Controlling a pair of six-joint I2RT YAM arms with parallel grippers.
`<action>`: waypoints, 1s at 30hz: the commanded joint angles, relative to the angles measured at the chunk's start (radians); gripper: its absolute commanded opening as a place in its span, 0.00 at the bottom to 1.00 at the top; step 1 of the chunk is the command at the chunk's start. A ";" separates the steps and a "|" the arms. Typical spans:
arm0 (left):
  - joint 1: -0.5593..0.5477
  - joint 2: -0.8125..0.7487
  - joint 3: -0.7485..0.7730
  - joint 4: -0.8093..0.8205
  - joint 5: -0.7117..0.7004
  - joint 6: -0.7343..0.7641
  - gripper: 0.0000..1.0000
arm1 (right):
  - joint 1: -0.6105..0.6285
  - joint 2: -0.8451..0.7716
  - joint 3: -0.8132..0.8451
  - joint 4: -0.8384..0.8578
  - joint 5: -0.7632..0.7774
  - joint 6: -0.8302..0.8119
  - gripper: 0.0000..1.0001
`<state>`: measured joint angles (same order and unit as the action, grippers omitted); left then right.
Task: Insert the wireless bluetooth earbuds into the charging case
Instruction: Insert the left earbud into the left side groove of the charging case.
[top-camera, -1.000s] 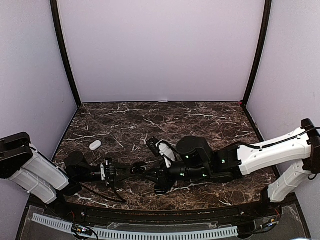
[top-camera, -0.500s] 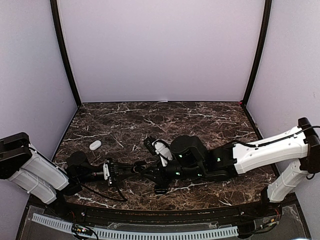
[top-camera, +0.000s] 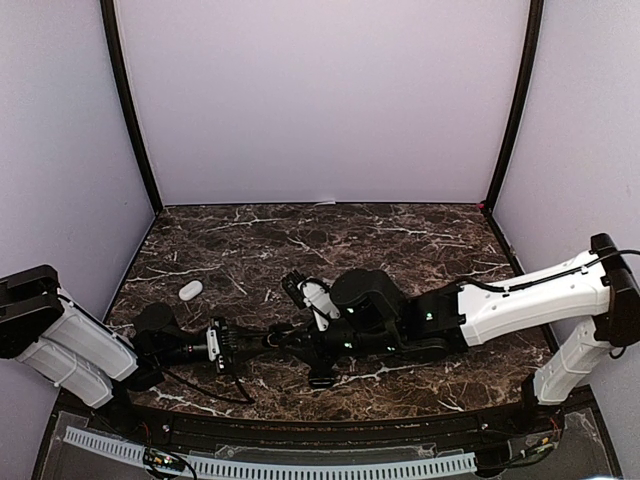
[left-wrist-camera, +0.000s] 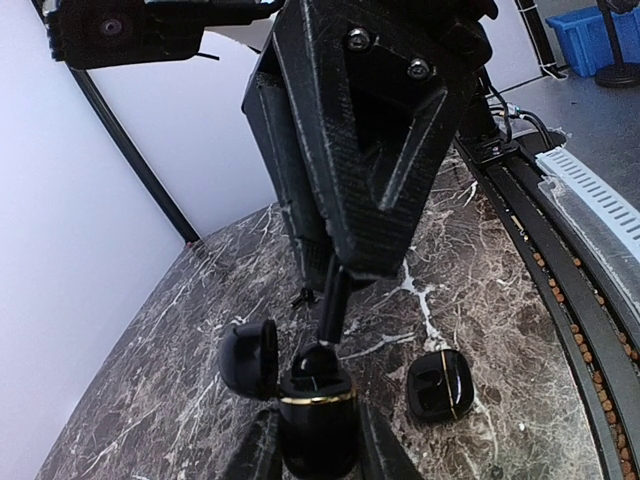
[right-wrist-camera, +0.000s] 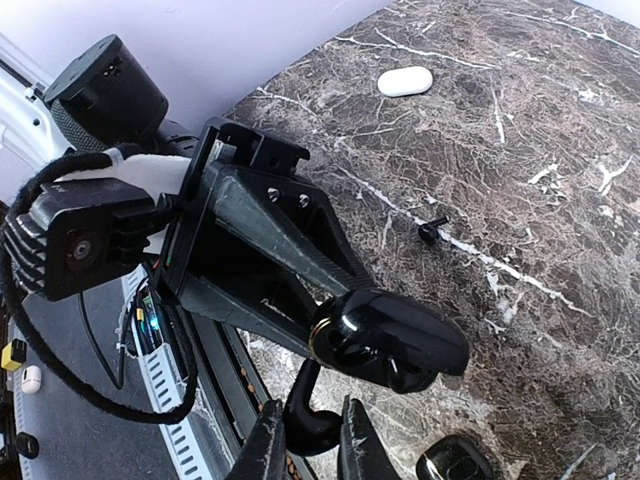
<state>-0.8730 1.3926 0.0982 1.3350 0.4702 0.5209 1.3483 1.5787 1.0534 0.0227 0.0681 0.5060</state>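
In the left wrist view my left gripper (left-wrist-camera: 317, 442) is shut on a glossy black charging case (left-wrist-camera: 318, 420) with a gold band, upright, its lid (left-wrist-camera: 248, 358) swung open to the left. My right gripper (right-wrist-camera: 309, 440) is shut on the bulb of a black earbud (right-wrist-camera: 318, 425). The earbud's stem (left-wrist-camera: 333, 300) slants down to the case's open mouth. The right wrist view shows the case (right-wrist-camera: 390, 340) just above the earbud. From above, both grippers (top-camera: 275, 340) meet at the table's front centre. A loose black earbud (right-wrist-camera: 432, 231) lies on the marble.
A second black case (left-wrist-camera: 440, 388) lies closed on the marble (left-wrist-camera: 480, 260) to the right of the held one, also in the overhead view (top-camera: 320, 380). A white case (top-camera: 190, 289) sits at the left, seen too from the right wrist (right-wrist-camera: 405, 81). The table's front rail (left-wrist-camera: 590, 200) runs close by.
My right arm has slid left toward the left gripper, bringing the black earbud up to the open case. The left arm has hardly moved.
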 joint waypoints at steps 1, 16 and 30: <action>-0.006 -0.022 0.006 0.004 -0.001 0.012 0.05 | 0.007 0.013 0.038 -0.004 0.016 -0.009 0.00; -0.012 -0.020 0.008 0.004 -0.004 0.017 0.05 | 0.007 0.072 0.068 -0.022 0.052 0.001 0.00; -0.018 -0.031 0.001 0.010 0.016 0.027 0.05 | 0.005 0.087 0.077 -0.023 0.061 0.006 0.00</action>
<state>-0.8845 1.3907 0.0986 1.3132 0.4595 0.5385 1.3483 1.6512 1.1030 -0.0082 0.1139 0.5072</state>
